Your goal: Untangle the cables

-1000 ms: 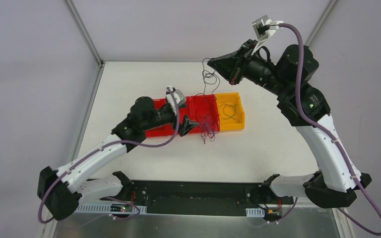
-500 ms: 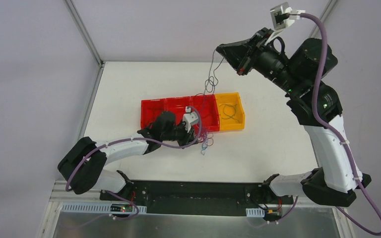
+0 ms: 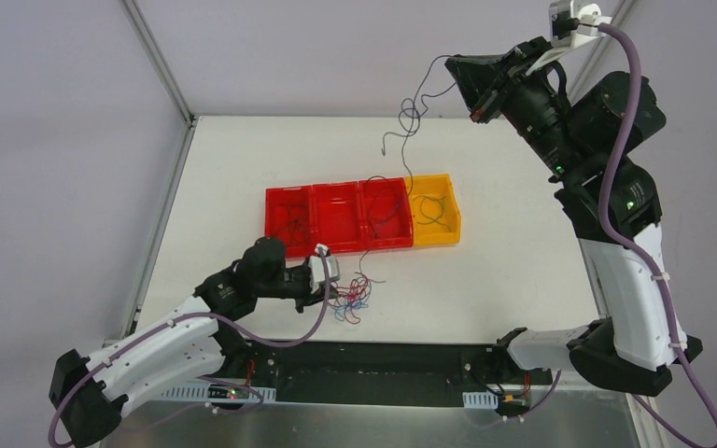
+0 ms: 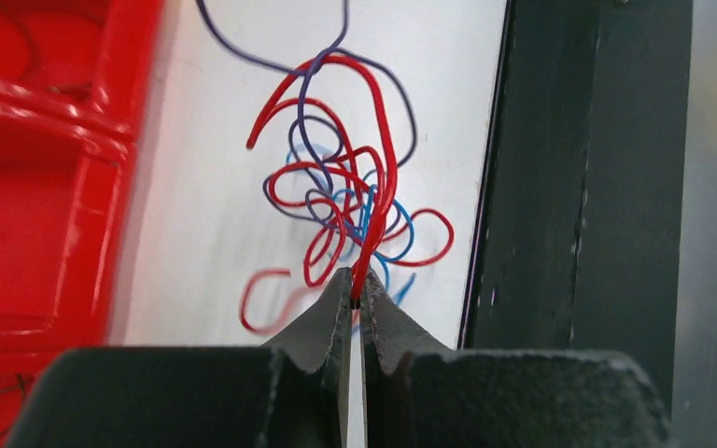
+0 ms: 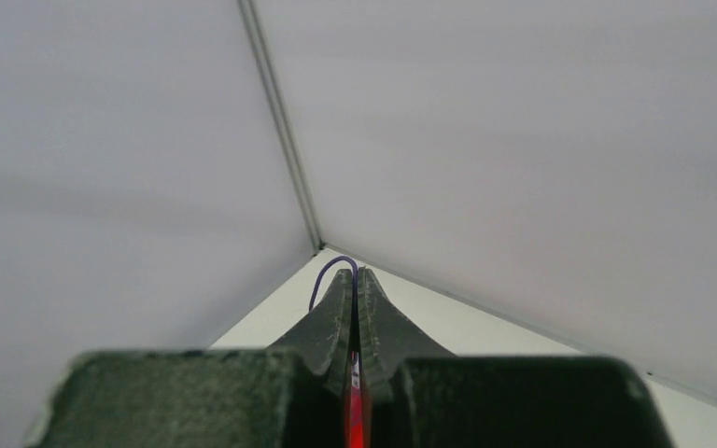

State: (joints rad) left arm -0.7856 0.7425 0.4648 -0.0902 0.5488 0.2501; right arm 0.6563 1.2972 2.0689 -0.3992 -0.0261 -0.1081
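Observation:
A tangle of thin red, blue and purple cables (image 3: 355, 299) lies on the white table near its front edge. My left gripper (image 3: 334, 289) sits just left of it. In the left wrist view my left gripper (image 4: 356, 291) is shut on one red cable, and the clump (image 4: 341, 201) spreads out beyond the tips. My right gripper (image 3: 464, 82) is raised high at the back right. A single dark purple cable (image 3: 409, 117) dangles from it toward the bins. In the right wrist view my right gripper (image 5: 355, 276) is shut on that purple cable (image 5: 327, 275).
A row of three red bins (image 3: 336, 191) and one yellow bin (image 3: 455, 213) stands mid-table, all but the middle red one with thin wires inside. The black base rail (image 3: 373, 364) runs along the near edge, close to the tangle. A red bin wall (image 4: 65, 168) is left of the clump.
My left gripper closed on a red cable and pulled back toward the near edge, dragging the tangle away from the bins. My right arm rose up and right with the purple cable.

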